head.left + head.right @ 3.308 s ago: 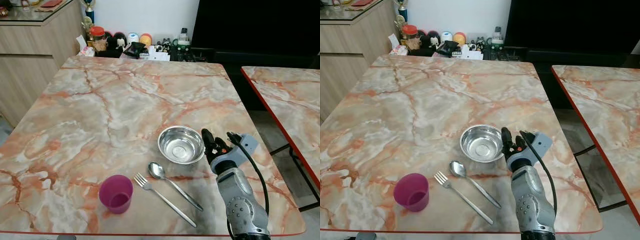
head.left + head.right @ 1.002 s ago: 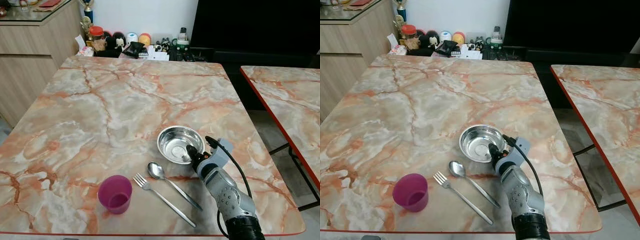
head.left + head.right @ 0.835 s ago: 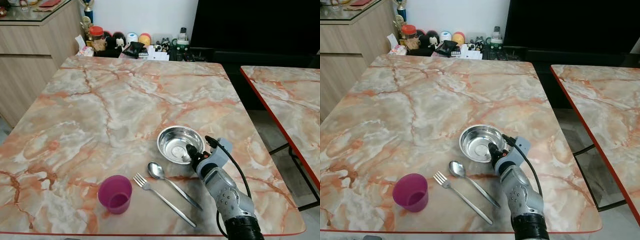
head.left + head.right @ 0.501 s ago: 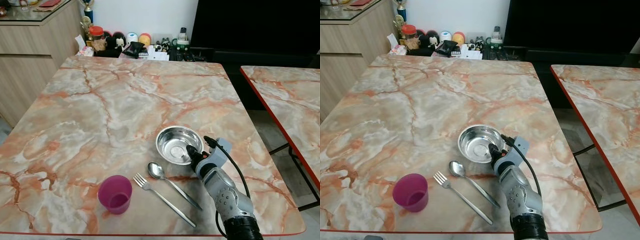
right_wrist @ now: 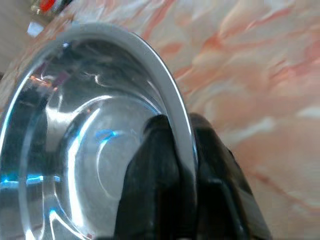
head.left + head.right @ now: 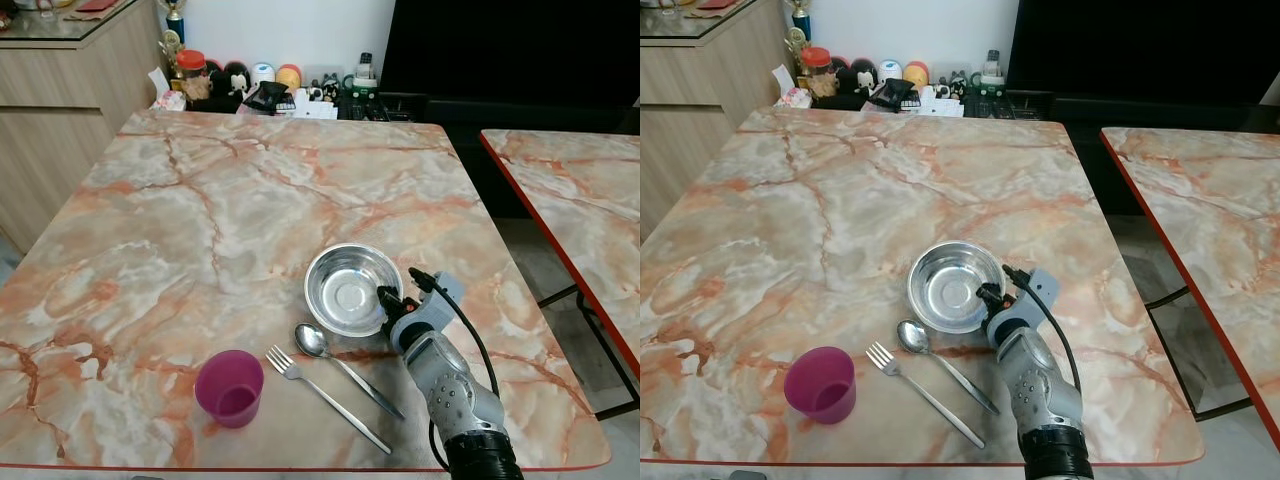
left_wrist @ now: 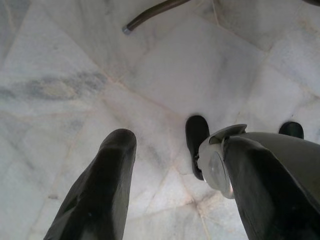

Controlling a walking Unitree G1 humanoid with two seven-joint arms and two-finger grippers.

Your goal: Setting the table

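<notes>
A steel bowl sits right of centre on the marble table, and my right gripper is shut on its right rim. In the right wrist view one black finger is inside the bowl and one outside, with the rim pinched between them at the gripper. In front of the bowl lie a spoon and a fork. A purple cup stands to their left near the front edge. My left gripper hangs open over a pale tiled floor.
Jars, toys and small clutter crowd the far edge of the table. A wooden cabinet stands at the far left. A second marble table is on the right, across a gap.
My right gripper has closed on the bowl's rim and tilted the bowl, shifting it a little to the left. The cup, fork and spoon have not moved.
</notes>
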